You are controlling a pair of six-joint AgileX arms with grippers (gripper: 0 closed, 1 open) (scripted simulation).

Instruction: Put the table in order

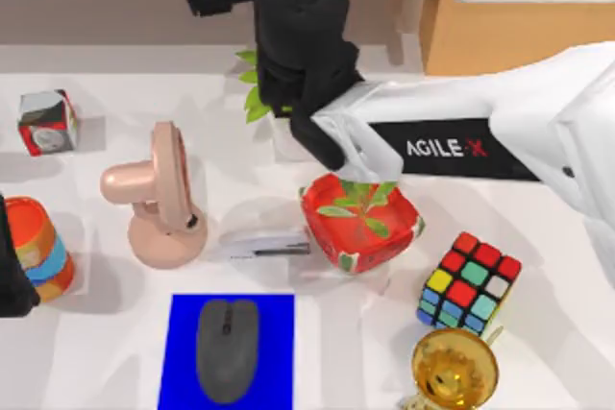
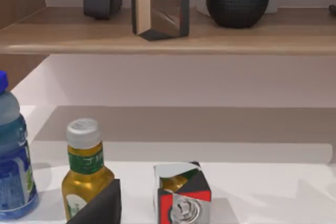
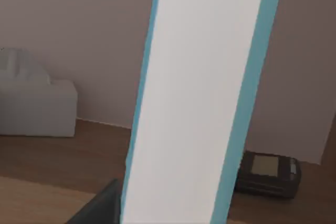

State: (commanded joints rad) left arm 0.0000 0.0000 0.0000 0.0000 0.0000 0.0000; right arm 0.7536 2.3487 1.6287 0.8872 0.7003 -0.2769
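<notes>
Mid-tidy on the white table [image 1: 115, 352], clutter still everywhere. Right gripper [image 1: 288, 110] over at the back by the small potted plant [image 1: 279, 133]; gripping or not, can't tell. Next up, probably a move left and further back, along the shelf. Left gripper [image 1: 10, 271] parked at the left edge, same, can't tell.

White table [image 1: 115, 352], blue mat [image 1: 279, 333] under grey mouse [image 1: 228, 348], pink fan [image 1: 159, 194], red pot [image 1: 360, 228], multicoloured cube [image 1: 469, 285].
</notes>
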